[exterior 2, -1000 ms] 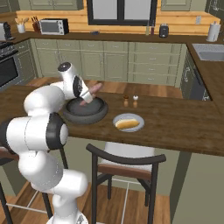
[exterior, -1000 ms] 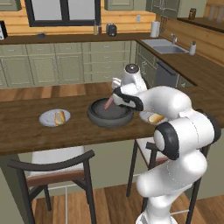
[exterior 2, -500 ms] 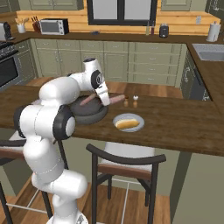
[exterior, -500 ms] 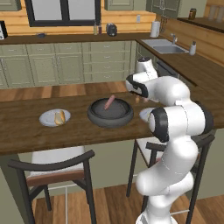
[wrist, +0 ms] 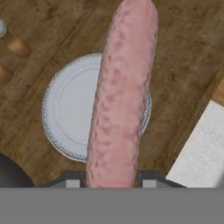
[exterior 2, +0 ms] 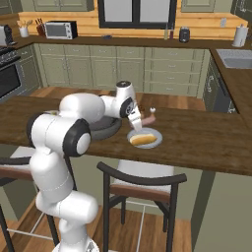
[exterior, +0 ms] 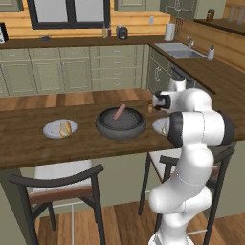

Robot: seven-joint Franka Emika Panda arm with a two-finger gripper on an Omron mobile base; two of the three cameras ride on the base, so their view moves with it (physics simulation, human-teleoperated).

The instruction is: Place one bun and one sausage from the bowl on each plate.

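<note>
Listing by view, left base first: a dark wooden surface [exterior: 28,139] carries the dark bowl [exterior: 120,123] at centre with one sausage [exterior: 119,112] leaning up from inside it; to the bowl's left, well apart, a pale plate [exterior: 53,129] holding a bun [exterior: 65,128]; to the bowl's right, a second pale plate [exterior: 159,126] whose edge shows beside the white arm; two dark chairs [exterior: 57,186] stand below the surface. Right base view: the same surface [exterior 2: 206,135]; the bowl [exterior 2: 106,127] largely behind the arm; just right of it the near plate [exterior 2: 145,138] with a bun [exterior 2: 143,140] lying on it; the pincer [exterior 2: 139,121] hangs above this plate, clamped on a sausage [exterior 2: 147,119] that sticks out sideways toward the right, clear of the plate; a small salt or pepper shaker [exterior 2: 152,111] stands behind. Hand view: the held pink sausage [wrist: 120,96] runs lengthwise up the frame from between the two fingertips [wrist: 70,180], which press its lower end; beneath it, apart, the pale plate [wrist: 65,109] on the wooden surface [wrist: 183,65]; a dark bowl rim [wrist: 8,173] at lower left; a white chair seat [wrist: 201,144] at lower right.
</note>
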